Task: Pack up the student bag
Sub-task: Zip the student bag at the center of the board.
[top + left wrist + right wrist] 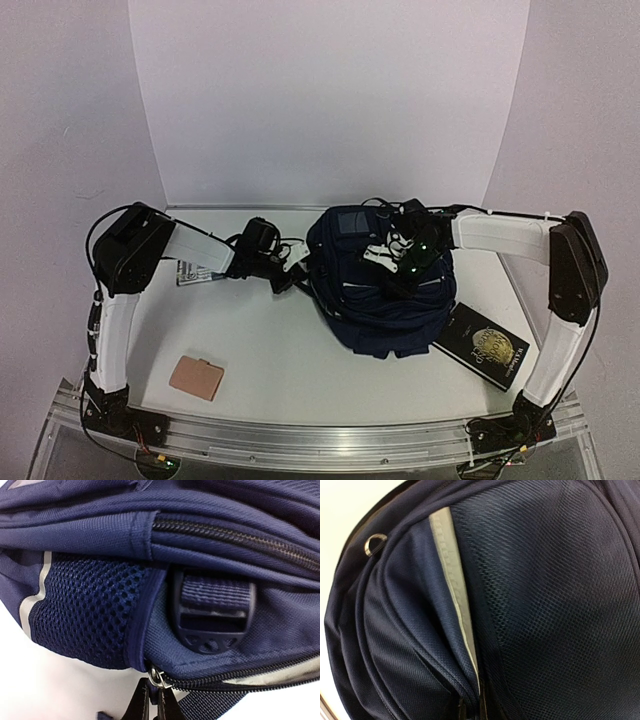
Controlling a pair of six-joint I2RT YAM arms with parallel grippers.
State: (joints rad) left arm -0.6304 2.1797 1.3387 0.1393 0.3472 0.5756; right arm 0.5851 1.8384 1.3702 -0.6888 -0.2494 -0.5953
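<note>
The student bag (385,315), dark navy with a pale stripe, lies in a heap right of the table's middle. My left gripper (298,268) reaches its left side. In the left wrist view the left gripper (154,692) is shut on the zipper pull (159,679), at the end of the lower zipper below the mesh side pocket (85,615) and a strap buckle (212,615). My right gripper (397,262) is on top of the bag. Seen from the right wrist, the right gripper (472,709) is shut on a fold of bag fabric beside the pale stripe (452,575).
A black book with a gold emblem (482,346) lies against the bag's right side. A tan flat pouch (196,378) sits near the front left. A printed booklet (190,271) lies partly under the left arm. White walls close the back and sides.
</note>
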